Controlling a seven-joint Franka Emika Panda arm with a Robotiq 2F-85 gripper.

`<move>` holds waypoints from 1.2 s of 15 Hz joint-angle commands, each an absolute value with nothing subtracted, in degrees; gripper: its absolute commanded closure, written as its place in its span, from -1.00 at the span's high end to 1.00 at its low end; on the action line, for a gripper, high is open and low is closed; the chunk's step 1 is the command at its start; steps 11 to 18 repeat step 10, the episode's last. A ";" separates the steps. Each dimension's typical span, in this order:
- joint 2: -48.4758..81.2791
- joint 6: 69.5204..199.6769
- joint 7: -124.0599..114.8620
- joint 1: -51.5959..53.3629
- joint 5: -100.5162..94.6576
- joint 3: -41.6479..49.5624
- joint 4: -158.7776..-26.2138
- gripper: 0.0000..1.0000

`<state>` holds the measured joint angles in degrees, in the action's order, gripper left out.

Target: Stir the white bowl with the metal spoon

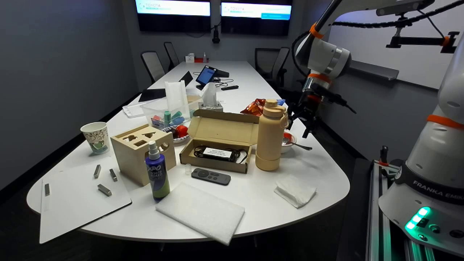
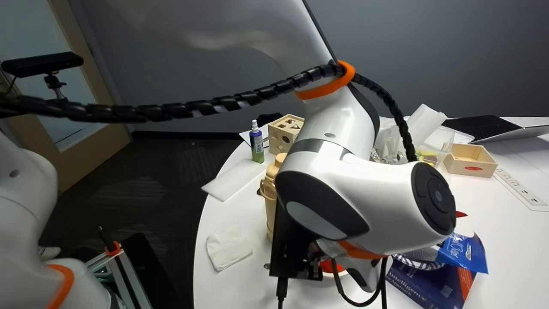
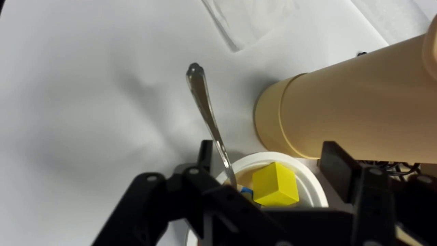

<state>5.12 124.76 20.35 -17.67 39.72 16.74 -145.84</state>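
While gripper point(image 3: 269, 159) gapes, white bowl point(image 3: 267, 157) w/ metal spoon point(image 3: 205, 107) below, seen btwn jaws.

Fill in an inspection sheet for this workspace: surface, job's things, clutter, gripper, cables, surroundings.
Surface: white table, crowded.
Job's things: metal spoon slants out of the white bowl; yellow block inside.
Clutter: tan bottle beside the bowl; open cardboard box and remote nearby.
Gripper: open, jaws apart; spoon not clamped, contact cannot be told.
Cables: black cable in the cardboard box; ribbed cable strapped along the arm.
Surroundings: two lit wall screens, office chairs.
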 commanded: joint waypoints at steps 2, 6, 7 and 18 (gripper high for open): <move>2.07 126.41 16.03 -17.45 37.05 16.65 -146.14 1.00; -5.28 125.91 7.14 -16.34 30.76 16.08 -146.64 1.00; -6.89 126.43 3.75 -16.03 27.82 15.69 -146.65 0.98; -12.14 125.88 -5.31 -15.98 20.21 14.23 -146.09 1.00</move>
